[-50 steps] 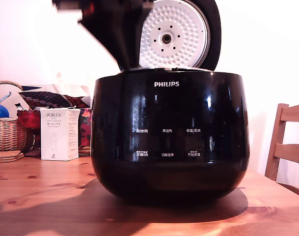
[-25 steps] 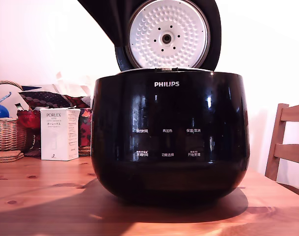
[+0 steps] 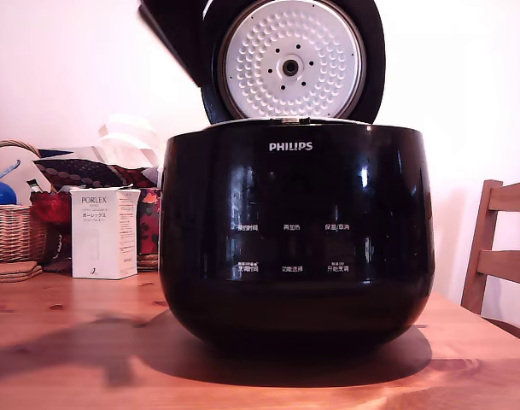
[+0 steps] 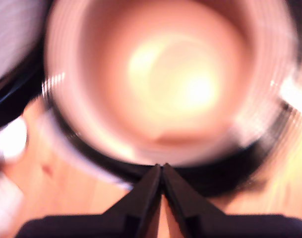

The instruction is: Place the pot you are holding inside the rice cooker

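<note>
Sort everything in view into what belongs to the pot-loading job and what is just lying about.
For the job:
pot, inside the rice cooker
hand, closed on nothing
rice cooker, lid open

Lying about:
PORLEX box
wicker basket
wooden chair
wooden table

Over the last second, the dark gripper has moved up and toward the exterior view's left, uncovering more of the glossy black rice cooker's [image 3: 295, 231] white dimpled lid disc [image 3: 290, 61].
</note>
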